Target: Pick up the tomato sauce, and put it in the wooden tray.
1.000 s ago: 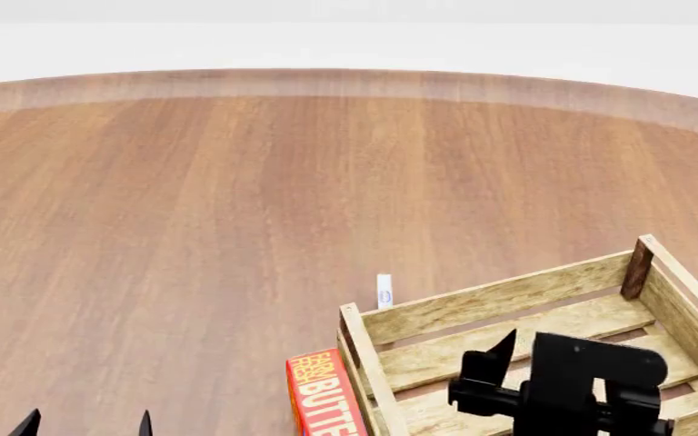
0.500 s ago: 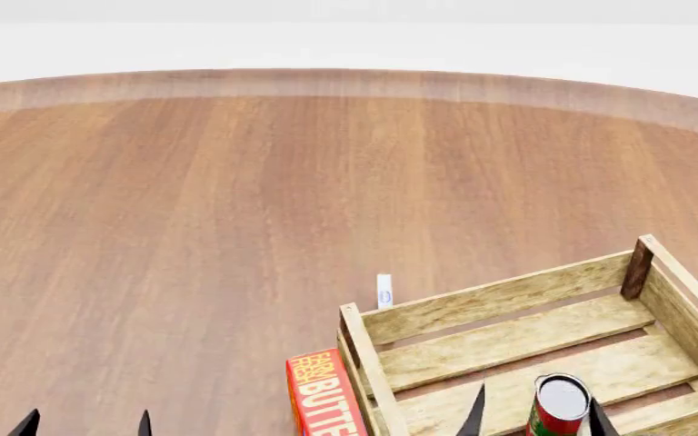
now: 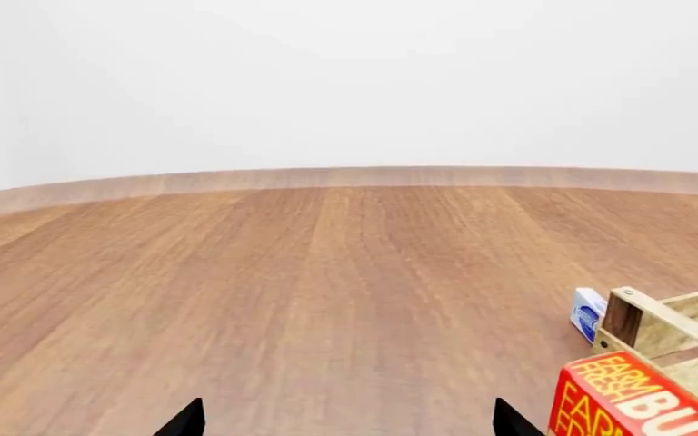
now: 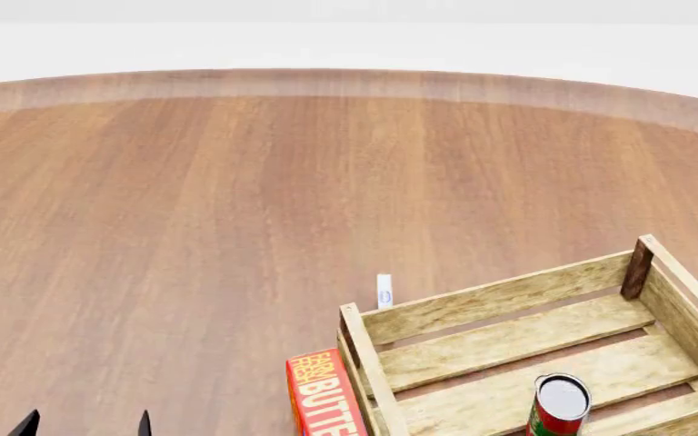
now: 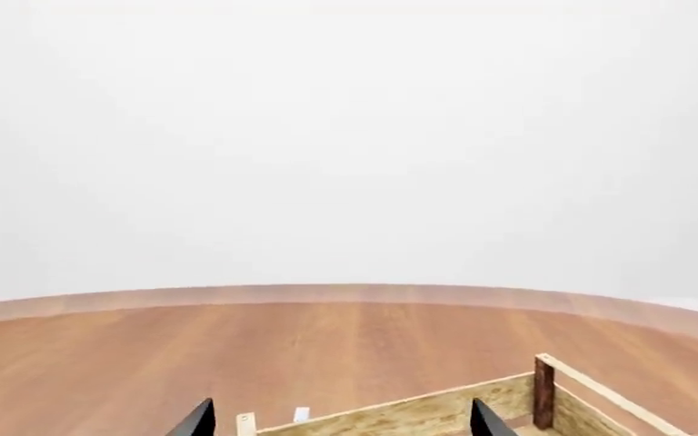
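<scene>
Tomato sauce (image 4: 556,408): small tin, red and green label, silver-white top, upright on the slatted floor of the wooden tray (image 4: 494,300), toward its near side, apart from the walls. Wooden tray: pale rough slatted crate with darker corner posts, at the near right part of the round wooden table, skewed to the table's edge.

Black, pointed pincer (image 3: 346,421) tips

Right gripper hanging open above the table

Two black fingertips (image 5: 197,420) of the right gripper (image 5: 339,420) are standing apart, gripping nothing; beyond them the wooden tray (image 5: 446,403) is lying on the brown table (image 5: 143,354), a small white item (image 5: 302,414) just beside its far wall.
</scene>
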You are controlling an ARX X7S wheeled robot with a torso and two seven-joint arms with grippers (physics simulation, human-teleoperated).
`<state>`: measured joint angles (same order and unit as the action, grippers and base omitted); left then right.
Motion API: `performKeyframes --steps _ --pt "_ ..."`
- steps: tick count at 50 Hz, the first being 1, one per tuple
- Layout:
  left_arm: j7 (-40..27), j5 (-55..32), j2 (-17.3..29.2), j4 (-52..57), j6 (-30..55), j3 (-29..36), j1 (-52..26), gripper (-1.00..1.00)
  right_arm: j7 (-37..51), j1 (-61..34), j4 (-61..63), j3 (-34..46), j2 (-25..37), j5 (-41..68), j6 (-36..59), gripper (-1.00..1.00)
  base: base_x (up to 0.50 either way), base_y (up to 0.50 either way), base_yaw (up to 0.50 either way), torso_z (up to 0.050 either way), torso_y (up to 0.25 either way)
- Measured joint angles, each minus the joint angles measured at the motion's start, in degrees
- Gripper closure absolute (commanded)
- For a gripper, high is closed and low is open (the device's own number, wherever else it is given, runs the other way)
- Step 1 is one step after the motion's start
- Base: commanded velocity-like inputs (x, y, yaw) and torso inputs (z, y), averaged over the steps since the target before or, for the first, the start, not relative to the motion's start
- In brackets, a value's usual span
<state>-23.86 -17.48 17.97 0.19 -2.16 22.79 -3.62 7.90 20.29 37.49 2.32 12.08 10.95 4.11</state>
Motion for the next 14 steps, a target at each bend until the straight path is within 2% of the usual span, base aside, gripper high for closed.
performKeyframes --steps 14 --pt "-0.14 0.0 0.12 -0.1 -0.23 0.26 -0.03 -1.0 -0.64 5.5 2.91 1.23 0.92 -1.09 -4.97 -1.0 0.0 0.0 0.0 0.0 0.0"
